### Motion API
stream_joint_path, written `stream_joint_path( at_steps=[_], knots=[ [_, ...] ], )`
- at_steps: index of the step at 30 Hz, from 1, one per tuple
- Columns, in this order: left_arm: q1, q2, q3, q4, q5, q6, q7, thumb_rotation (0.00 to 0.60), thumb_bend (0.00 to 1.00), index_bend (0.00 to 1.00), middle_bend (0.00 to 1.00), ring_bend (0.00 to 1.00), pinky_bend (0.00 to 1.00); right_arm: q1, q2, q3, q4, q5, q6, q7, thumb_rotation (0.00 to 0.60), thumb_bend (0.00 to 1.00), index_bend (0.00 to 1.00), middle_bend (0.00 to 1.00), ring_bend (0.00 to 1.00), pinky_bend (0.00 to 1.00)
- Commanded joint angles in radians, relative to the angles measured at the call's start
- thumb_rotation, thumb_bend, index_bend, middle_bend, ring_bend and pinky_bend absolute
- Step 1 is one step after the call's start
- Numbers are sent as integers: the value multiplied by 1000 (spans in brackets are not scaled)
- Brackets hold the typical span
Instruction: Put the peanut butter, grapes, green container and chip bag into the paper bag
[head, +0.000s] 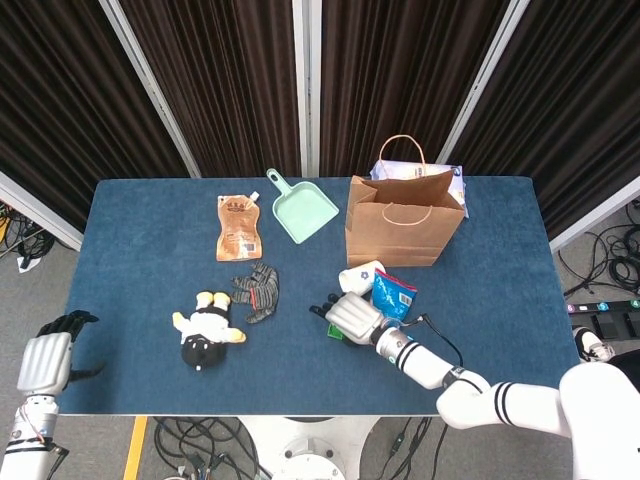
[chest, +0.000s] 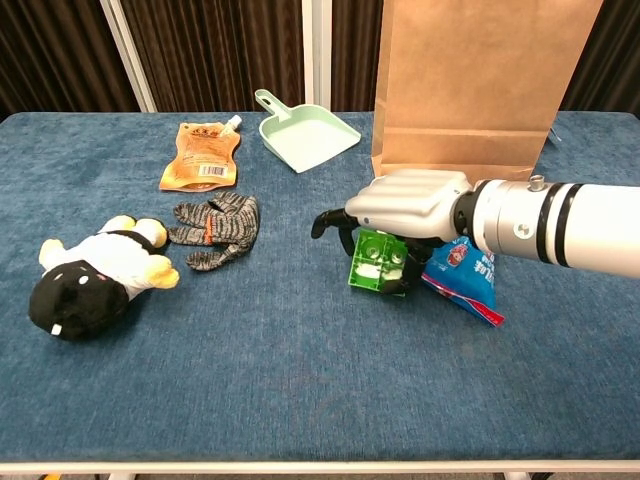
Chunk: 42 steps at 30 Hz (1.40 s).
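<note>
My right hand (chest: 408, 203) lies over the green container (chest: 375, 260), fingers down its left side and thumb against its right, gripping it. In the head view the right hand (head: 350, 315) hides most of the green container (head: 334, 331). The blue chip bag (chest: 462, 281) lies just right of it, also seen as the chip bag (head: 393, 294) from above. A white jar (head: 358, 277) lies on its side behind the hand. The brown paper bag (head: 403, 222) stands upright and open at the back; in the chest view the paper bag (chest: 470, 85) rises behind my hand. My left hand (head: 46, 360) hangs off the table's near left corner, holding nothing.
A mint dustpan (chest: 306, 131) and an orange pouch (chest: 201, 155) lie at the back left. A grey striped glove (chest: 218, 228) and a plush toy (chest: 92, 275) lie on the left. A clear plastic packet (head: 456, 179) sits behind the paper bag.
</note>
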Motion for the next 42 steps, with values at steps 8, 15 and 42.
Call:
stream_joint_path(
  at_steps=[8, 15, 42],
  knots=[
    [2, -5, 0, 11, 3, 0, -11, 600, 82, 351, 337, 255, 280, -7, 42, 8, -48, -19, 25, 39, 600, 264, 242, 340, 275, 554],
    [3, -4, -1, 13, 2, 1, -10, 600, 82, 352, 338, 256, 280, -14, 86, -1, -90, -39, 31, 60, 600, 280, 267, 343, 281, 599],
    [9, -7, -2, 16, 0, 3, -16, 600, 81, 351, 338, 256, 280, -6, 1, -15, -8, 59, 52, -110, 600, 232, 283, 384, 278, 535]
  ],
)
